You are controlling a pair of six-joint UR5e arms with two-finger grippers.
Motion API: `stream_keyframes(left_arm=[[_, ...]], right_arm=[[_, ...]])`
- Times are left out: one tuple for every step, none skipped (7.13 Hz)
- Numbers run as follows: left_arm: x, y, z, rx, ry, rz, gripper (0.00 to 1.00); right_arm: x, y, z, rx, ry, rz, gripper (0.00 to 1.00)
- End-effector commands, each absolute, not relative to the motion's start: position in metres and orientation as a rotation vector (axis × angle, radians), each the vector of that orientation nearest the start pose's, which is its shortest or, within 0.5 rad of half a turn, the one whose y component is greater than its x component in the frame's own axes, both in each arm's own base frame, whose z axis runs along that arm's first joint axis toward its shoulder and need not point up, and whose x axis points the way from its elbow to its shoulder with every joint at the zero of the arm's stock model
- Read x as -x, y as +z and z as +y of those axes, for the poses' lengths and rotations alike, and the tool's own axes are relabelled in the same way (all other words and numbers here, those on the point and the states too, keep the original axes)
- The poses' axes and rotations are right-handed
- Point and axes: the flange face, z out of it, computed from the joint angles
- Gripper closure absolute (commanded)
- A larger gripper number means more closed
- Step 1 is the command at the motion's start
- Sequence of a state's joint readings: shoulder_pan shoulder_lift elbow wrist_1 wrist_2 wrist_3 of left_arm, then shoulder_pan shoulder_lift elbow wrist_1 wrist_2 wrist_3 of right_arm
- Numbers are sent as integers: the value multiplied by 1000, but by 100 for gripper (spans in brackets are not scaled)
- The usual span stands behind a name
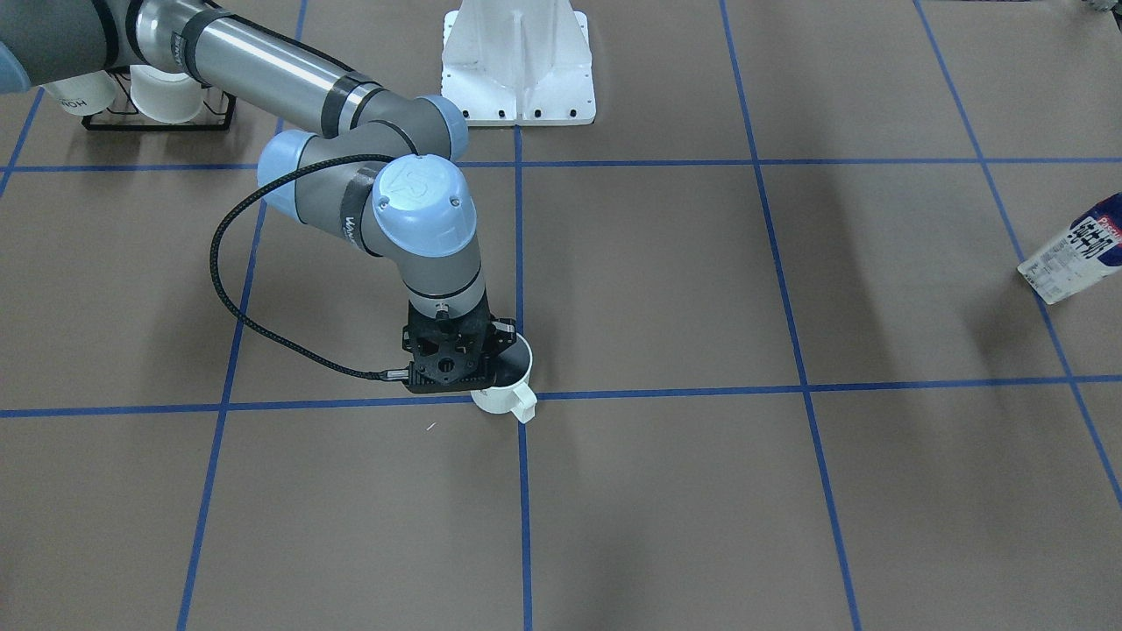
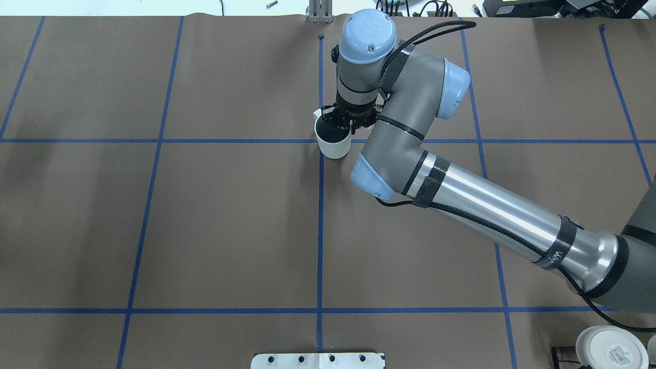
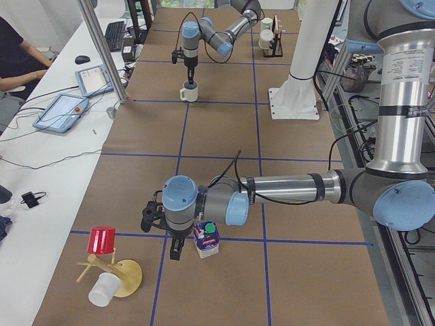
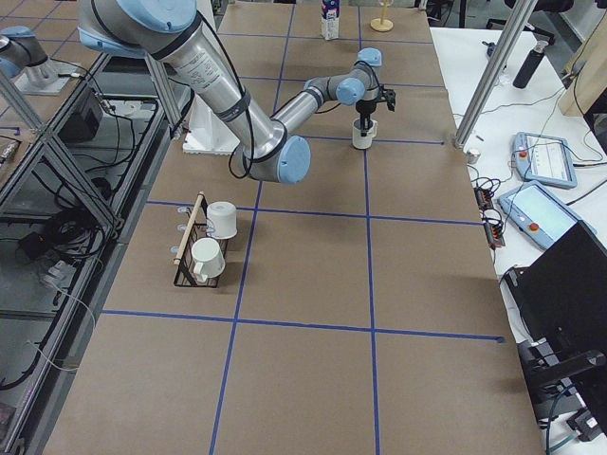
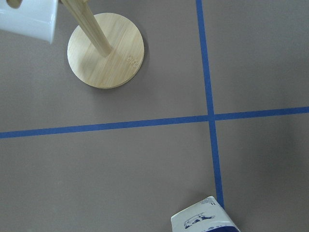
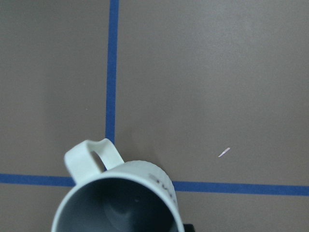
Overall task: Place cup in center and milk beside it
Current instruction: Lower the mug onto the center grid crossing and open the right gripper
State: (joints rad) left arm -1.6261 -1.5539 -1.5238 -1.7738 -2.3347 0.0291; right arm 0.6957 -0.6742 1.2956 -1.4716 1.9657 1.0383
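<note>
1. right gripper (image 2: 348, 122): points straight down over the rim of the cup (image 2: 333, 143), on the side nearest its own arm. The gripper body hides the fingers, so can't tell if it's clamped on the rim or let go.
2. cup: upright, dark inside showing, handle toward the operator-side edge. It sits at a crossing of the blue tape lines (image 2: 230, 140), midway between the two end edges and nearer the operator-side edge than the robot-side one.
3. left gripper (image 3: 175, 252): points down near the left-end edge, just beside the milk (image 3: 206, 239), not around it. Nothing between its fingers, so it's empty.
4. milk: upright, green cap on top, on a tape line by the left-end edge, well apart from the cup.
5. wooden mug stand (image 3: 126, 275) carrying a red cup (image 3: 102, 240) and a white cup (image 3: 103, 293): toward the left-end, operator-side corner.
6. wire rack (image 4: 190, 265) with two white mugs (image 4: 223, 220): along the robot-side edge, toward the right end.
</note>
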Motion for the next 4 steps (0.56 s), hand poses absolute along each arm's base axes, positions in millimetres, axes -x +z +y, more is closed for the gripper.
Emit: stream_keyframes(left_arm=[[92, 669, -489, -173, 33, 756, 2], [92, 667, -490, -179, 34, 755, 2], [91, 662, -496, -184, 35, 770, 2], [90, 649, -508, -176, -19, 803, 2]], right_arm=[[537, 208, -580, -124, 16, -827, 0], [525, 199, -586, -131, 25, -845, 0], [512, 187, -590, -122, 25, -877, 0], [494, 176, -593, -115, 22, -914, 0]])
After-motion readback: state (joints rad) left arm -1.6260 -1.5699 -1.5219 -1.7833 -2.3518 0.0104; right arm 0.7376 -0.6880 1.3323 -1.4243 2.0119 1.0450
